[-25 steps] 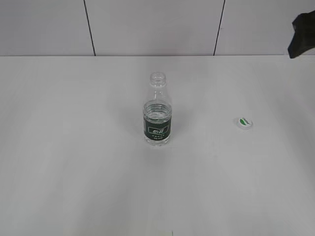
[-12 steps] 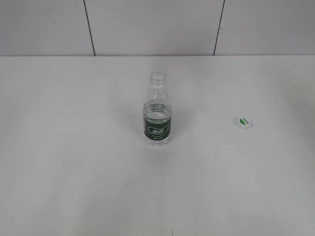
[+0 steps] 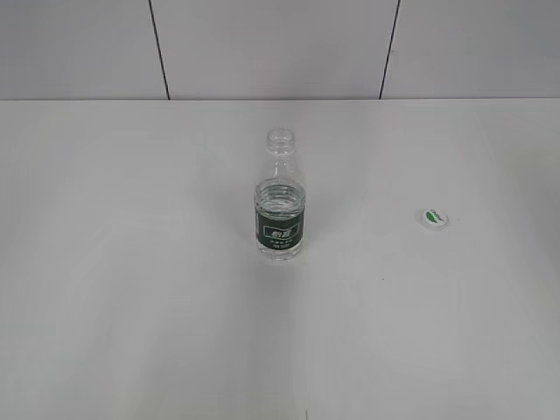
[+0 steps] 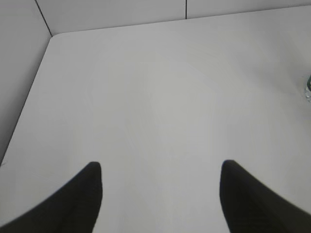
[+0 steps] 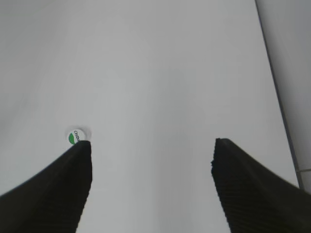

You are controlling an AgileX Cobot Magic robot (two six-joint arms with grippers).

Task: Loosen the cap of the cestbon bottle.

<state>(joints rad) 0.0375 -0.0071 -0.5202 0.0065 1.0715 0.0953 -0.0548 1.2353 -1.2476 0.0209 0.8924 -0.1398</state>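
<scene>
Gone from the exterior view's top right is the dark arm, leaving the cestbon bottle (image 3: 280, 214) upright mid-table, its cap (image 3: 434, 218) lying well apart rightward, while left gripper (image 4: 160, 170) and right gripper (image 5: 151, 145) hang spread, empty.

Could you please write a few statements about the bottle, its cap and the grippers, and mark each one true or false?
1. The cestbon bottle stands upright with an open neck. True.
2. The cap is screwed onto the bottle. False: it lies on the table, apart, to the bottle's right.
3. The right gripper is open and holds nothing. True.
4. The left gripper grips the bottle. False: it is open and empty.
</scene>
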